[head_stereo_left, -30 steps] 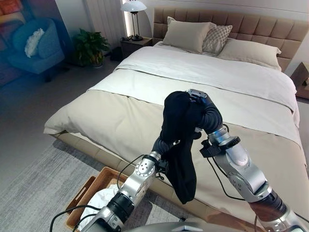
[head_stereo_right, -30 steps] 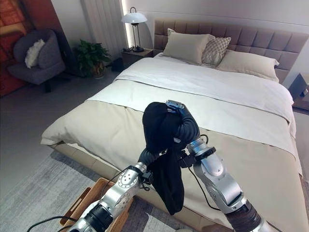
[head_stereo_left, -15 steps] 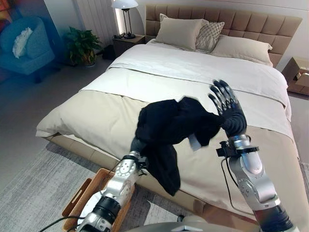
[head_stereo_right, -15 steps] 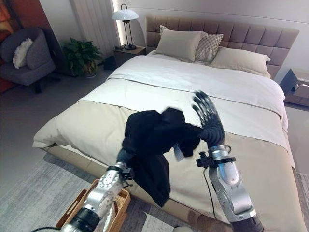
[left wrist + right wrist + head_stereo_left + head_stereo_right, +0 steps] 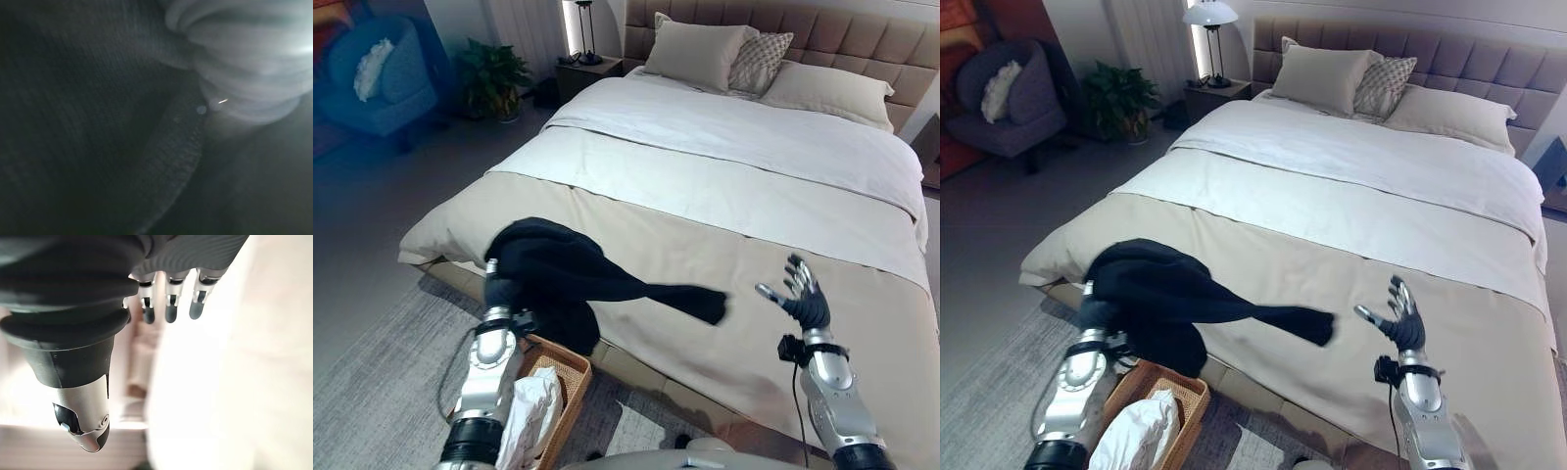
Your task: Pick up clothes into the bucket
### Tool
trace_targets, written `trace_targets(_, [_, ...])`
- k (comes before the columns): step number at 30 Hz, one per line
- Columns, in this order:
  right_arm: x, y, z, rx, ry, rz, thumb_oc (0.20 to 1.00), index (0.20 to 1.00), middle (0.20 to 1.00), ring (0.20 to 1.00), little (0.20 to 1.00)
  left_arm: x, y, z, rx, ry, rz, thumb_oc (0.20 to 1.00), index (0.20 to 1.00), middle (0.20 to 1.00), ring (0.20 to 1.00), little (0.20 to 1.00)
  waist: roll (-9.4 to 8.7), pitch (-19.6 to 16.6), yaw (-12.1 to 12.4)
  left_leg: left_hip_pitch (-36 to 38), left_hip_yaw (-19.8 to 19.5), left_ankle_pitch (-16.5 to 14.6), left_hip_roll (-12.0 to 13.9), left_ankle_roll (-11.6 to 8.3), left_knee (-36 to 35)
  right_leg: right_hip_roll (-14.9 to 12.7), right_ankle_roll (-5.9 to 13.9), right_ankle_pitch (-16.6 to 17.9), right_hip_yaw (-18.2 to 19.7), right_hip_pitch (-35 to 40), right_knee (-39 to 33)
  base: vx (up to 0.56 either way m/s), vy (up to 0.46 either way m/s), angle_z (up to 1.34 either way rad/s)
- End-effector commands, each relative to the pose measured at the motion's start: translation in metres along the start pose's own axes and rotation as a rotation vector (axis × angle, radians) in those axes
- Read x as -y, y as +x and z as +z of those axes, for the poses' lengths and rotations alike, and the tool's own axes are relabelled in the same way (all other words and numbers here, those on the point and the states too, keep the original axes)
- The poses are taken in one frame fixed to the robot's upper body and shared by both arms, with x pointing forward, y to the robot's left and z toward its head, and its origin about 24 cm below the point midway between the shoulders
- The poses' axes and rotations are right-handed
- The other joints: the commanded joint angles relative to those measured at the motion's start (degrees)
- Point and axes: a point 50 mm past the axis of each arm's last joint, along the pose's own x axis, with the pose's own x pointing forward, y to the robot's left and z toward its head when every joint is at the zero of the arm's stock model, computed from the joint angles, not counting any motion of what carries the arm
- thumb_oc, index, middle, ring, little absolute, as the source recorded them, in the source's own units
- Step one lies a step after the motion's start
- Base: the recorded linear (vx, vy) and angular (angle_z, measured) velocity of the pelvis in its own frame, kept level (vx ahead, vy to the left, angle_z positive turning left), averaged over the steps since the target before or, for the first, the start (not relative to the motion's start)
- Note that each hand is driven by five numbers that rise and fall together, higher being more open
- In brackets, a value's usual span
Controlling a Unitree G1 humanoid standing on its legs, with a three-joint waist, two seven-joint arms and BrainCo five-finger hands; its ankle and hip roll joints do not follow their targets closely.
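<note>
A black garment [image 5: 558, 274] hangs draped over the top of my left arm, whose wrist [image 5: 495, 318] rises at the lower left. One sleeve trails out to the right in the air over the bed's front edge. My left hand is buried under the cloth, and dark knit fabric [image 5: 98, 122] covers the left wrist view. Below the garment stands a wicker basket [image 5: 566, 370] on the rug, with white cloth [image 5: 530, 416] in it. My right hand [image 5: 800, 294] is up over the beige bedcover at the lower right, open with straight fingers [image 5: 168, 308], apart from the garment.
A large bed [image 5: 822, 166] with a white sheet, beige cover and pillows [image 5: 690, 54] takes up the middle and right. A grey rug [image 5: 382, 392] lies by the bed's foot. A blue armchair [image 5: 377, 83], a plant [image 5: 489, 78] and a nightstand stand far left.
My left arm has swung the black garment down and to the left, over the basket. My right hand has let go of it and dropped to the lower right, open. The camera has shifted too.
</note>
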Motion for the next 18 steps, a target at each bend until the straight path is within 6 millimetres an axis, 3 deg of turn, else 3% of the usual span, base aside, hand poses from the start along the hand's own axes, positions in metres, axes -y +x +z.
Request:
trace_targets(1, [-0.006,0.004,-0.005,0.0,-0.002,0.019,1.0,1.0,1.0,1.0,1.0,-0.024,0.012,0.063,0.337,0.068,0.053,0.2,0.2,0.2,0.2,0.2,-2.99,-1.9,0.1,-4.1,-3.7,-8.3,-4.0,1.51,9.2,-4.4,3.28,1.9,-0.9,0.8,0.6,0.01,0.009,0.05])
trace_targets(4, [-0.008,-0.008,-0.043,-0.171,-0.025,0.052,1.0,1.0,1.0,1.0,1.0,-0.039,0.012,0.072,0.381,0.134,0.091,0.2,0.2,0.2,0.2,0.2,-2.84,-1.7,0.5,-4.4,-4.0,-8.2,-4.0,1.31,9.2,-4.5,3.39,1.9,-1.3,0.9,0.5,0.01,0.01,0.07])
trace_targets(6, [-0.008,-0.013,-0.054,-0.219,-0.033,0.063,1.0,1.0,1.0,1.0,1.0,-0.044,0.013,0.074,0.39,0.16,0.105,0.2,0.2,0.2,0.2,0.2,-2.83,-1.6,0.5,-4.5,-4.2,-8.1,-4.0,1.22,9.2,-4.6,3.44,1.8,-1.6,0.9,0.6,-0.01,0.019,0.13])
trace_targets(7, [-0.008,-0.024,-0.075,-0.317,-0.042,0.084,1.0,1.0,1.0,1.0,1.0,-0.054,0.014,0.073,0.384,0.166,0.143,0.2,0.2,0.2,0.2,0.2,-2.81,-1.1,0.6,-5.0,-4.4,-8.0,-4.1,1.11,9.4,-4.6,3.49,1.8,-1.8,0.4,0.8,-0.05,0.032,0.13])
trace_targets(9, [-0.008,-0.03,-0.085,-0.365,-0.058,0.096,1.0,1.0,1.0,1.0,1.0,-0.056,0.015,0.071,0.375,0.163,0.159,0.2,0.2,0.2,0.2,0.2,-2.81,-0.7,0.6,-5.5,-4.5,-7.9,-4.1,1.04,9.6,-4.6,3.48,1.9,-1.9,0.2,1.0,-0.06,0.022,0.1])
trace_targets(10, [-0.006,-0.042,-0.101,-0.449,-0.1,0.114,1.0,1.0,1.0,1.0,1.0,-0.063,0.016,0.066,0.35,0.173,0.189,0.2,0.2,0.2,0.2,0.2,-2.92,0.2,0.5,-6.3,-4.8,-7.8,-4.1,0.9,10.1,-4.6,3.42,2.0,-2.1,-0.5,1.3,-0.06,0.023,0.1])
trace_targets(14, [0.001,-0.06,-0.124,-0.578,-0.157,0.12,1.0,1.0,1.0,1.0,1.0,-0.073,0.021,0.058,0.307,0.202,0.232,0.2,0.2,0.2,0.2,0.2,-3.5,2.8,0.3,-9.0,-5.1,-7.4,-4.1,0.73,11.4,-4.4,3.42,2.4,-2.2,-2.7,2.0,-0.11,0.022,0.06])
trace_targets(18, [0.008,-0.064,-0.13,-0.618,-0.23,0.124,1.0,1.0,1.0,1.0,1.0,-0.086,0.029,0.058,0.289,0.251,0.275,0.2,0.2,0.2,0.2,0.2,-4.73,6.4,0.2,-13.7,-5.5,-7.1,-4.0,0.76,14.3,-4.1,3.17,3.0,-2.0,-6.7,3.9,-0.18,0.013,0.05])
